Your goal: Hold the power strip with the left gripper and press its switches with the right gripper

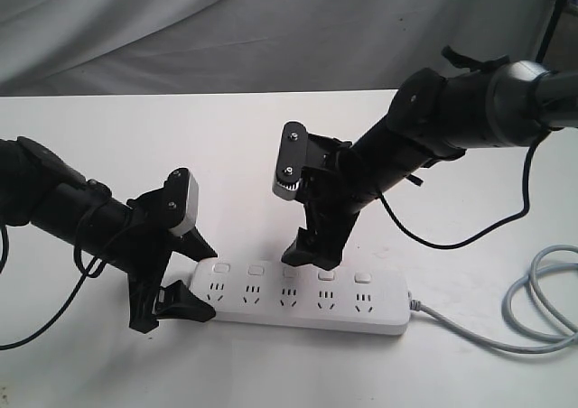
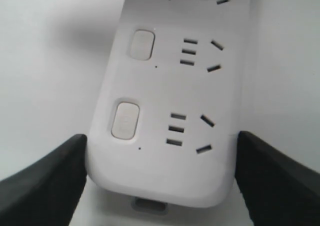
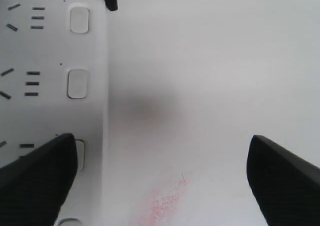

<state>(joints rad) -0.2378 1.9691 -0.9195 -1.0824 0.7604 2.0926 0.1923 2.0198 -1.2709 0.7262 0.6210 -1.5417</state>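
Power strip pinned at its left end, right claw spread above the switches

Closest to the viewer, the power strip lies flat along the near side of the white table, with its grey cord looping off to the right. The left gripper pinches the strip's rounded left end, one black finger against each long side. The right gripper is spread wide and holds nothing. One of its fingers partly covers a button around the middle of the row of switches, and the other is over bare table beyond the strip. Whether that finger touches the button cannot be told.
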